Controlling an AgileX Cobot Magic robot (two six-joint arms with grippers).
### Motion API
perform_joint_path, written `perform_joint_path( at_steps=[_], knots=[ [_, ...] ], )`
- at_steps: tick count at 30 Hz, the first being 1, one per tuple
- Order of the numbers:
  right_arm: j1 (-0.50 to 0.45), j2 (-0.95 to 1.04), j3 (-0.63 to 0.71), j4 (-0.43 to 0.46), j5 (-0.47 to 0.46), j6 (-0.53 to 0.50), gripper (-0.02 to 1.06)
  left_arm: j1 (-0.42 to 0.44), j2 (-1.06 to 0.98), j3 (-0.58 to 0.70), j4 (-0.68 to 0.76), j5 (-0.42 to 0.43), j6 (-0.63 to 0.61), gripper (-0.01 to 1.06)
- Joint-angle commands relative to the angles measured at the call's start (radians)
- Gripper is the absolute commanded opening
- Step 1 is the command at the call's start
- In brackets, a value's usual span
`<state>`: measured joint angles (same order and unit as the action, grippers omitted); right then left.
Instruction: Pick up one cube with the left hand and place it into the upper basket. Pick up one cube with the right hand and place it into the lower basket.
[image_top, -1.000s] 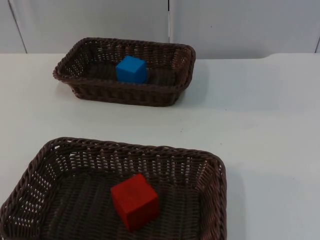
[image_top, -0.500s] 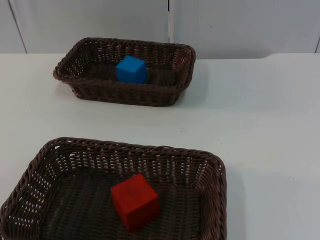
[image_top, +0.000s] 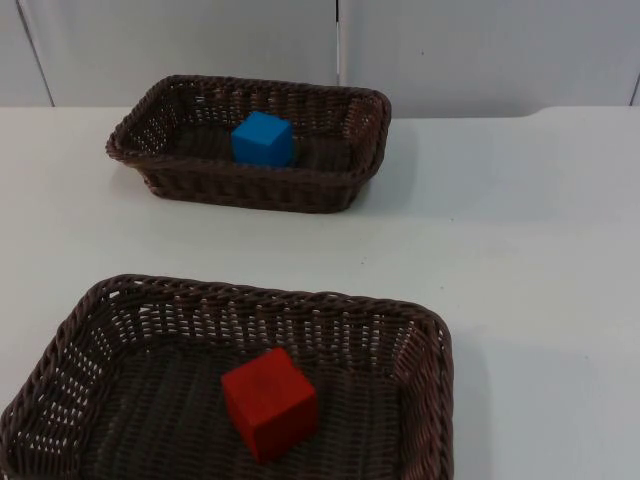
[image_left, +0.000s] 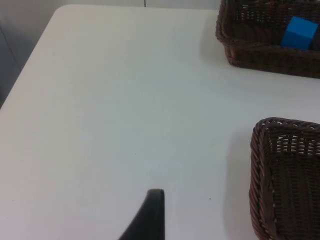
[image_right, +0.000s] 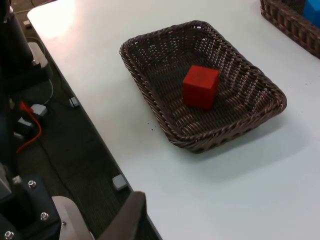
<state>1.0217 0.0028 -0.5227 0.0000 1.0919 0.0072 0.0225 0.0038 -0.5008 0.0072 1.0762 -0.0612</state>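
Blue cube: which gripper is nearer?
Left, probably. The left gripper hangs over table beside the lower basket; right gripper is off the table's edge, that basket between it and the blue cube.

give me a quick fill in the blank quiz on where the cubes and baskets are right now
1. The blue cube lies inside the ____ basket, the one nearest the partition wall.
2. The cube resting in the lower basket is ____ in colour.
3. Both baskets are woven and dark ____.
4. Both baskets stand on a ____ table.

Missing words: upper; red; brown; white
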Motion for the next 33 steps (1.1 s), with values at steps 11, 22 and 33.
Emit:
perform_joint_path(
  at_steps=[11,22,33],
  knots=[
    [-0.005,-0.003,0.007,0.006,-0.014,0.002,1.05,0.002,-0.004,0.004,0.004,-0.001,-0.004,0.90],
    [-0.205,-0.003,0.007,0.006,-0.014,0.002,1.05,0.002,-0.004,0.004,0.004,-0.001,-0.004,0.90],
    [-0.440,-0.003,0.007,0.006,-0.016,0.002,1.05,0.002,-0.004,0.004,0.004,-0.001,-0.004,0.90]
  ],
)
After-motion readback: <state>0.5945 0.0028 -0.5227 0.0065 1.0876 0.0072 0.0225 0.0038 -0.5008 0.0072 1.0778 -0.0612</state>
